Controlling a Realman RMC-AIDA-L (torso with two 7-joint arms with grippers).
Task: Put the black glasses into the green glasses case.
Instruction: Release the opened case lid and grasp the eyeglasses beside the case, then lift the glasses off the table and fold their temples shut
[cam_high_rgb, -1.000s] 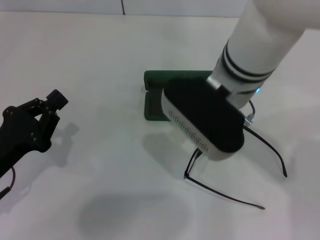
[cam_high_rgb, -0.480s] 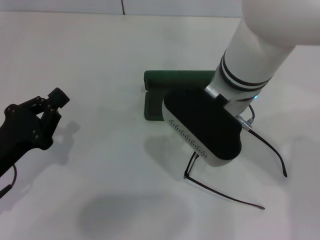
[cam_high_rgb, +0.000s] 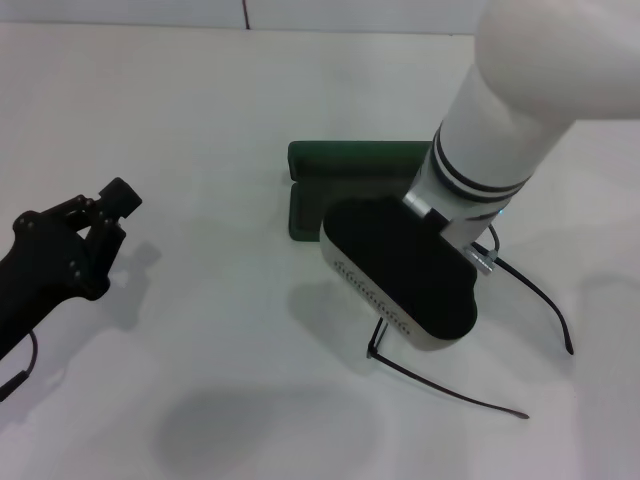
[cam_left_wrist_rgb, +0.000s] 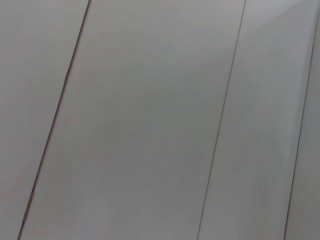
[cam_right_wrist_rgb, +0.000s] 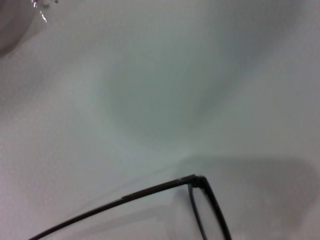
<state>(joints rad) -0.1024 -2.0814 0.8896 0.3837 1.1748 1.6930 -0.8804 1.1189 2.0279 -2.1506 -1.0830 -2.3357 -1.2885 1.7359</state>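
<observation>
**White tabletop: spectacles, case, two arms**

White table (cam_high_rgb: 200, 120) is filling the head view, with a thin dark seam running across its far edge.

Item 1, nearest: the black glasses (cam_high_rgb: 450, 385) are lying on the table with temples unfolded. One slim temple is running along the near side toward the robot's right; the other is bending out past the right arm. The front of the frame is hiding beneath that arm. In the right wrist view, a frame corner and one temple (cam_right_wrist_rgb: 192, 181) are resting on the surface, with a shadow falling beside them.

Item 2, near left: the left gripper (cam_high_rgb: 95, 215) is hovering high over the table, well apart from the case and glasses, its black fingers closed together and grasping nothing. Its wrist camera is showing only pale panels with thin seams.

Item 3, centre: the right arm is reaching down over the glasses, its white-and-black housing covering the right gripper; whether that claw is released or clenched cannot be told.

Item 4, farthest: the green glasses case (cam_high_rgb: 345, 165) is sitting behind the glasses, lying open, its near half partly hiding under the arm.
</observation>
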